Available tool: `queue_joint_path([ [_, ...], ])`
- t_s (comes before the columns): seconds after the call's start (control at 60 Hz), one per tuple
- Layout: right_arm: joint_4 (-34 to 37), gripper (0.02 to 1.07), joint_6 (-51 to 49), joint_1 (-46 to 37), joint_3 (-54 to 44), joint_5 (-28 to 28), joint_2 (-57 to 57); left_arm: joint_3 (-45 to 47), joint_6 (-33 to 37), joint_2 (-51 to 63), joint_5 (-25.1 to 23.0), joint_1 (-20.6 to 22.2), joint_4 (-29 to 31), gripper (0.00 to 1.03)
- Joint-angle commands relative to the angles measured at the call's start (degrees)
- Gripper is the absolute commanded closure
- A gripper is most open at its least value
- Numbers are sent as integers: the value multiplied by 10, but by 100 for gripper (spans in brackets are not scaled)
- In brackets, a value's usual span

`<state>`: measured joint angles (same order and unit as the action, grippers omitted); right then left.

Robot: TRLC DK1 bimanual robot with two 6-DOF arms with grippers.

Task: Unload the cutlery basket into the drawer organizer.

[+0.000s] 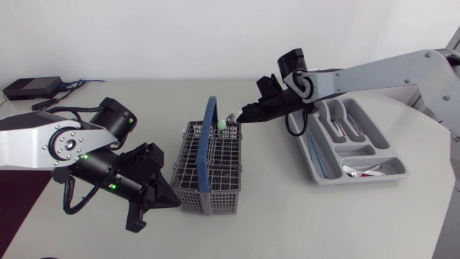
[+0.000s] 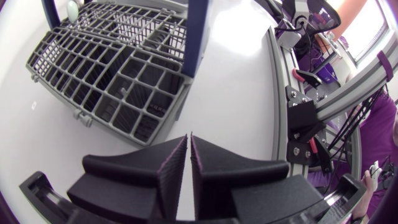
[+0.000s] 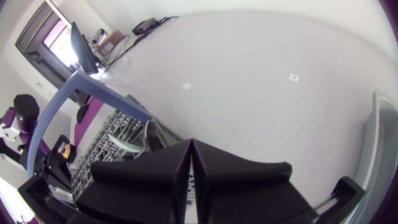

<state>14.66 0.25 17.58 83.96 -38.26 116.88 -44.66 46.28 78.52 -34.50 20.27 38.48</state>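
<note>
**A:** What do the containers hold?

**B:** The cutlery basket [image 1: 194, 155], grey with a blue handle [image 1: 209, 137], sits mid-bench. A pale green-handled piece [image 1: 223, 124] stands at its far end (I cannot name it at this size). The drawer organizer [image 1: 357, 151] lies well to the right of the basket. Its nearest compartment has white pieces with a touch of red [image 1: 361, 170]. The far compartments hold grey utensils [image 1: 345, 124], and a thin blue stick [image 1: 316, 155] lies in the long left slot.

**A:** And the arms?

**B:** The right arm comes in from the right, passes over the organizer's far end and slopes down. Its right hand [image 1: 246, 114] is at the basket's far right corner, close by the green piece. The fingers are pressed together with only a slit between them, and I see nothing in that slit. The left hand [image 2: 189, 140] sits low at the basket's near left side, pointing at it but apart from it. Its fingers are likewise closed on nothing.

**A:** And the surface?

**B:** It is a plain pale bench [image 1: 273, 216]. A small black box [image 1: 32, 88] with a cable sits at the far left corner.
</note>
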Motion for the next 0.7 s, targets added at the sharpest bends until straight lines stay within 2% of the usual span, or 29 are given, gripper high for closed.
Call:
queue_joint_path([
  [0.0, 17, 99, 12, 5, 16, -21, 20, 0, -8, 16, -7, -9, -9, 85],
  [0.183, 44, 99, -9, 8, -12, -37, -4, -12, -4, 34, -2, -48, -41, 85],
  [0.4, 44, 99, -21, 9, -77, -38, -53, -45, 19, 66, -2, -95, -43, 85],
  [0.55, 36, 99, -24, 5, -111, -36, -81, -56, 28, 85, -2, -112, -43, 85],
  [0.683, 35, 99, -19, -17, -85, -22, -66, -48, 31, 72, -2, -116, -39, 85],
])
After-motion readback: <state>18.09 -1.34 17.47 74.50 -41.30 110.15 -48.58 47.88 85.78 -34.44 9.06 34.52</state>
